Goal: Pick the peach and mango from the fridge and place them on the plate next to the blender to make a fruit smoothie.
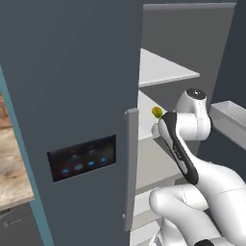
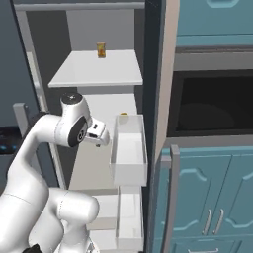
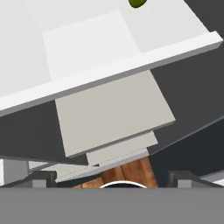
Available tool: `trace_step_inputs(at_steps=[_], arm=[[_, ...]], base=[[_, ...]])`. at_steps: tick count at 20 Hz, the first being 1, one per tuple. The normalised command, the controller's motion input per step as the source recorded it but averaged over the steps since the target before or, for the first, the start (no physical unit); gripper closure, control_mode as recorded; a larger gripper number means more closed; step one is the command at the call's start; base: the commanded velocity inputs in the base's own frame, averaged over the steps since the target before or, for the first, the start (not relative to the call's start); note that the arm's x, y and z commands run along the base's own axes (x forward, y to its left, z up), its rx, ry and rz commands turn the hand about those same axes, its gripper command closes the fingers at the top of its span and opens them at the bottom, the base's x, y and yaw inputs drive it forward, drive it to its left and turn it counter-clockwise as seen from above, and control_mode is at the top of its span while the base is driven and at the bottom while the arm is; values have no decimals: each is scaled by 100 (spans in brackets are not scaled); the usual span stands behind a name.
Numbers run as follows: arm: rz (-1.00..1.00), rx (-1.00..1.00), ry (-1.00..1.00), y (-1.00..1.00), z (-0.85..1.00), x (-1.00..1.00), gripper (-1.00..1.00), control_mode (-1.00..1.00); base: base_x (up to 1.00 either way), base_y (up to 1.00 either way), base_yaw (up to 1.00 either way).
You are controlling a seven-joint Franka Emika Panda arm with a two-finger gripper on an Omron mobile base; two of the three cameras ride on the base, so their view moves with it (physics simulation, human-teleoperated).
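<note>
The fridge (image 1: 72, 72) stands with its inside showing, white shelves one above another. The mango (image 1: 156, 112), small and yellow-green, lies on the middle shelf; it also peeks over a door bin (image 2: 123, 114) and sits at the top edge of the hand view (image 3: 138, 3). My gripper (image 2: 99, 134) is open and empty, held in front of that shelf, short of the mango and a little below it. Its fingertips (image 3: 43, 178) stand wide apart at the bottom of the hand view. The peach, the plate and the blender are out of view.
A small boxy yellow-brown container (image 2: 101, 49) stands on the upper shelf. White door bins (image 2: 129, 150) jut out just right of the gripper. The fridge's closed door with bar handle (image 1: 130, 168) and touch panel (image 1: 81, 157) is to the left. Teal cabinets (image 2: 207, 197) and an oven recess are on the right.
</note>
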Motion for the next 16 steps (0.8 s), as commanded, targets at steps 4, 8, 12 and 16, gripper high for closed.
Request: trace_step_inputs(at_steps=[4,8,12,16], arm=[[0,0,0,0,0,0,-100,100],[-2,0,-2,0,1,11,-100,-100],[-14,0,-17,-3,7,54,-100,-100],[-21,0,-5,-14,0,98,-100,-100]], base=[[10,-31,-7],[2,0,0],[0,0,0],[0,0,0]])
